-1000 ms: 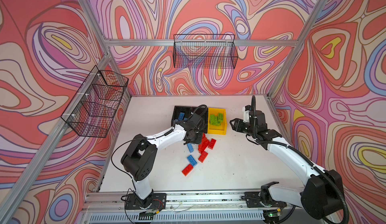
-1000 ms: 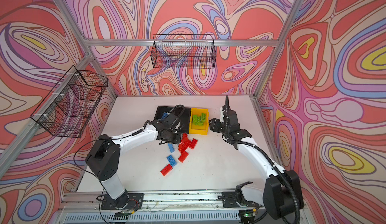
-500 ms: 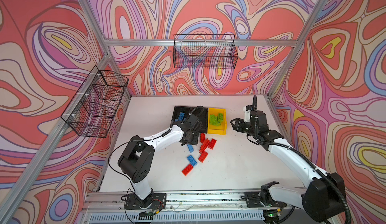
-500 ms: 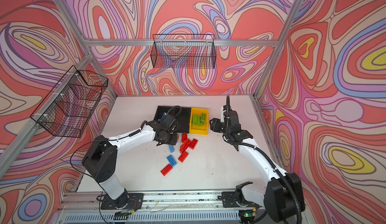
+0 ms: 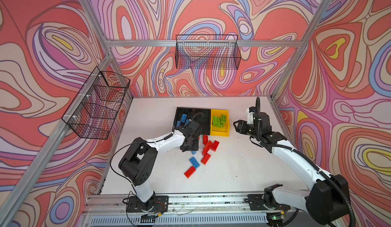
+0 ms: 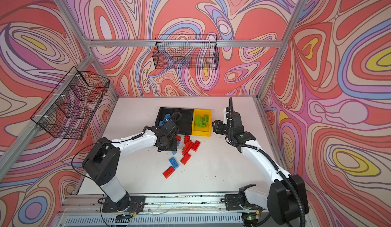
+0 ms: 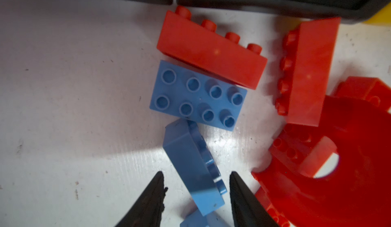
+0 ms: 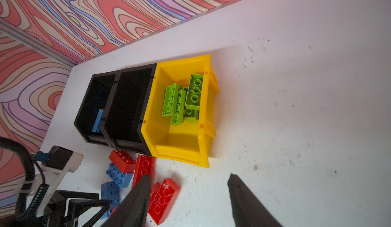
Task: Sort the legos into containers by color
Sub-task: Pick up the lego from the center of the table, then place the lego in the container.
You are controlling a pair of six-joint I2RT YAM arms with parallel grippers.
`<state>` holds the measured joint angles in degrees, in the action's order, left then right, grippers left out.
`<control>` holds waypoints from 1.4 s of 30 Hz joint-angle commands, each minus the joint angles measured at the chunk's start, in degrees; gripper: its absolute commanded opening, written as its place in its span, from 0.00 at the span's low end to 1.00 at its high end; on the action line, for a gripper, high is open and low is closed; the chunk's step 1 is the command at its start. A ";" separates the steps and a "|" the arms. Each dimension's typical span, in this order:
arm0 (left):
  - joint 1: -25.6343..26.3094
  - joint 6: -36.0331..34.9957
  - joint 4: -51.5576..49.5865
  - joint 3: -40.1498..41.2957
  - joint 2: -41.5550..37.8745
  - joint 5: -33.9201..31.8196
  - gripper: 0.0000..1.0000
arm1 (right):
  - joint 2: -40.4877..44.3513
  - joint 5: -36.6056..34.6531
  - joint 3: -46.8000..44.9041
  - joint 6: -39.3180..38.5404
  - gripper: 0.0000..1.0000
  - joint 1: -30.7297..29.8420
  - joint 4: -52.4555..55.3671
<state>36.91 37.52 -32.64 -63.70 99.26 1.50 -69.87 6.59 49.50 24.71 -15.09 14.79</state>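
Walls: swirly lines in red, pink, purple, blue, w/ bits of yellow + cream. Table: white w/ tiny dark specks. 2 black bins, 1 yellow bin. Green bricks in the yellow one, blue bricks in a black one. On the table: red bricks & loose blue bricks. Wire baskets: black. Arms: white w/ black parts. Frame bars: silver.

No legible txt or labels.
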 commanded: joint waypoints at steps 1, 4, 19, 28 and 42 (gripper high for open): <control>-1.37 1.80 1.75 1.08 1.69 0.80 0.52 | 0.34 -0.59 -0.80 -0.19 0.63 -0.15 0.05; -2.44 -0.03 0.92 1.06 1.94 -0.43 0.50 | 0.41 -0.88 -0.39 -0.41 0.63 -0.14 0.63; -5.52 -4.79 -0.75 2.66 -1.71 -1.12 0.21 | -0.52 -1.23 0.91 -0.64 0.62 -0.13 0.96; -9.62 -13.76 -8.87 -5.69 -9.00 -5.29 0.20 | -3.00 0.37 1.93 -0.63 0.62 -0.11 -0.65; -14.05 -21.89 -9.44 -31.68 12.02 -4.76 0.21 | -2.82 0.01 2.57 -0.03 0.62 -0.17 -2.87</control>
<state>23.09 17.69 -39.97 -91.77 107.42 -3.16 -72.99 6.85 50.52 24.53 -15.09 12.80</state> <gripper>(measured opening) 0.260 0.617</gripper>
